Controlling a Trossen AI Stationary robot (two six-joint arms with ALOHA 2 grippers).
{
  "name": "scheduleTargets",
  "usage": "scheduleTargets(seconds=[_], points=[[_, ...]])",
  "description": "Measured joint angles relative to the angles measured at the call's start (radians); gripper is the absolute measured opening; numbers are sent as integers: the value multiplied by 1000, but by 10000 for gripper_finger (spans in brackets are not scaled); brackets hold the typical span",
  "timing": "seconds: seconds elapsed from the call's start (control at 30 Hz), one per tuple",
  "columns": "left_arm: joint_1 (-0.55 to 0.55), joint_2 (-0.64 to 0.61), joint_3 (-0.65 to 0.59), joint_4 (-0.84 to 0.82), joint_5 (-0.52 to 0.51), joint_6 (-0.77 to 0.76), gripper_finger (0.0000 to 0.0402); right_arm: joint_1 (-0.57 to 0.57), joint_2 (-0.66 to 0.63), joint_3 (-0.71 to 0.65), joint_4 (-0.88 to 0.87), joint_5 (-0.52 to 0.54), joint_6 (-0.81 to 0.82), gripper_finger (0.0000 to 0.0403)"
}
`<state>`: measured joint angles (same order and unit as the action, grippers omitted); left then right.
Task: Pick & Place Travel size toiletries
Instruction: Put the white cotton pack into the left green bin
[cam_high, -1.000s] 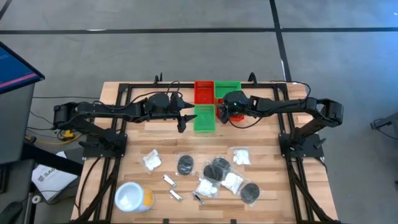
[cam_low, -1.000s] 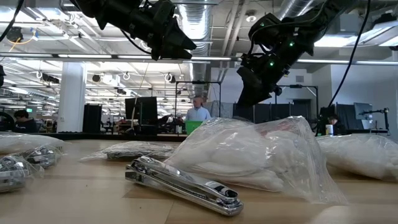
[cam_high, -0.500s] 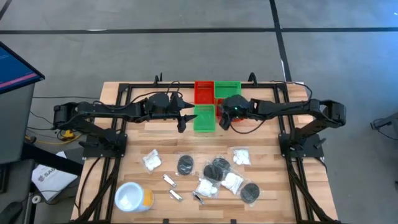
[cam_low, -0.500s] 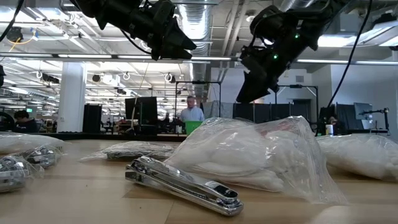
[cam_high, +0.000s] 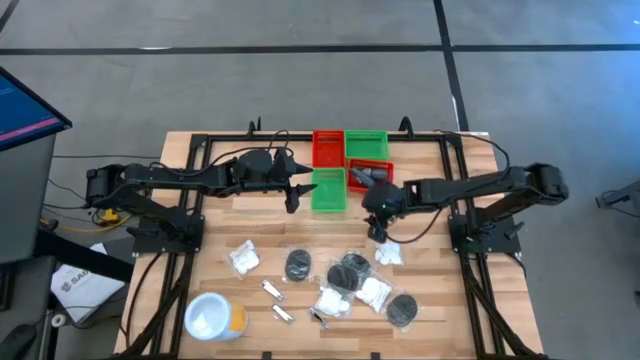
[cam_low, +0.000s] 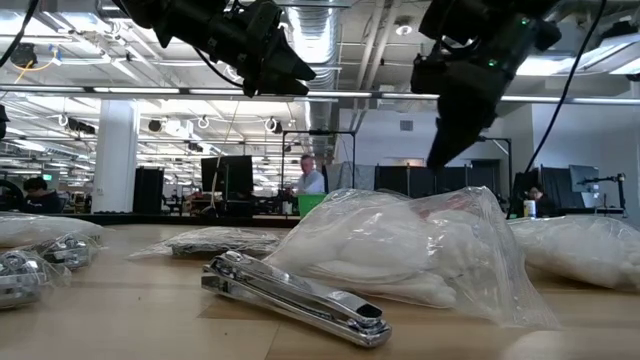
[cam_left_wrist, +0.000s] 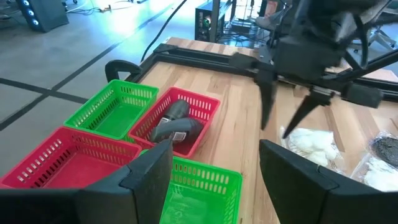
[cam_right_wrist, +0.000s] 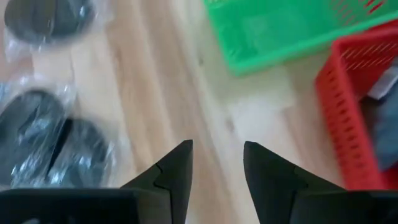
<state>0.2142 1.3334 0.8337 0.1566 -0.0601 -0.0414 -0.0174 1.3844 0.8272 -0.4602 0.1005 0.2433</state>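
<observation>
Wooden table (cam_high: 220, 215), right gripper (cam_high: 377, 233) pointing down

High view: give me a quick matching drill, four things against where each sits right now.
1. dark grey bottle
2. white round tub
3. right pincer
4. left pincer

a. near the table's front left corner
b. in the small red bin
c. open, over the white packet right of the discs
d. open, beside the green bin, on its left

Pairs: 1-b, 2-a, 3-c, 4-d
</observation>
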Motion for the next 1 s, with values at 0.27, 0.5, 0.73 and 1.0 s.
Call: scheduleTargets(seconds=[0.27, 0.5, 0.73, 1.0], points=[[0, 0, 0, 0, 1, 0, 230, 71, 4, -1, -37, 0, 31, 132], [0, 0, 0, 0, 4, 0, 230, 118, 4, -1, -54, 0, 46, 130], [0, 0, 0, 0, 3, 0, 230, 149, 11, 0, -89, 0, 72, 128], [0, 0, 0, 0, 3, 0, 230, 168, 47, 0, -95, -1, 106, 128]])
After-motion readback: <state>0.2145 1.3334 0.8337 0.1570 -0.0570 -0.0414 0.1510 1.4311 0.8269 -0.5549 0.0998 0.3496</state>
